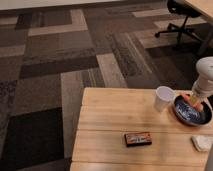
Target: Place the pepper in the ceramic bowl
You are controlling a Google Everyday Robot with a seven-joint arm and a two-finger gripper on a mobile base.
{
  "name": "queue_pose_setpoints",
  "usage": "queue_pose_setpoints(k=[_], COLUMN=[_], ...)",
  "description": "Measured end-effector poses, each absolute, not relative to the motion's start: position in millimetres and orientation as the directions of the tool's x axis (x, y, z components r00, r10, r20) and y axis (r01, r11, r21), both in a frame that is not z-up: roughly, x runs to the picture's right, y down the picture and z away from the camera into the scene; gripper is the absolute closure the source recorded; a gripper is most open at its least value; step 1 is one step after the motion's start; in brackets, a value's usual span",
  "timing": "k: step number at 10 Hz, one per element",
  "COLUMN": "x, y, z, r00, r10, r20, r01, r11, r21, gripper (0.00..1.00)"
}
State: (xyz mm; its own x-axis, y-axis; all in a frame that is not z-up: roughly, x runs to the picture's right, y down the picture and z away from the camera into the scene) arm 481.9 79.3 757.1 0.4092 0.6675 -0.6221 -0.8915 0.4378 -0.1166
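The ceramic bowl (186,115), shallow with a blue-and-white glaze, sits at the right edge of the wooden table (110,125). The small orange pepper (192,102) lies over the bowl's far inner side. My gripper (197,96) hangs from the white arm (204,74) directly above the bowl, right at the pepper. I cannot tell whether it is holding the pepper.
A plain white paper cup (163,98) stands just left of the bowl. A dark rectangular box with an orange label (138,139) lies near the table's front. A white cloth-like item (202,143) lies at the front right. An office chair (181,15) stands on the carpet behind.
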Motion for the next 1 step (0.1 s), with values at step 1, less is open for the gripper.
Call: queue_pose_setpoints(k=[1], x=[481.8], y=[79.3], z=[757.1], r00=[0.409], r10=[0.667], r20=[-0.622], r01=[-0.891], r11=[0.438], r21=[-0.117], gripper=[0.20])
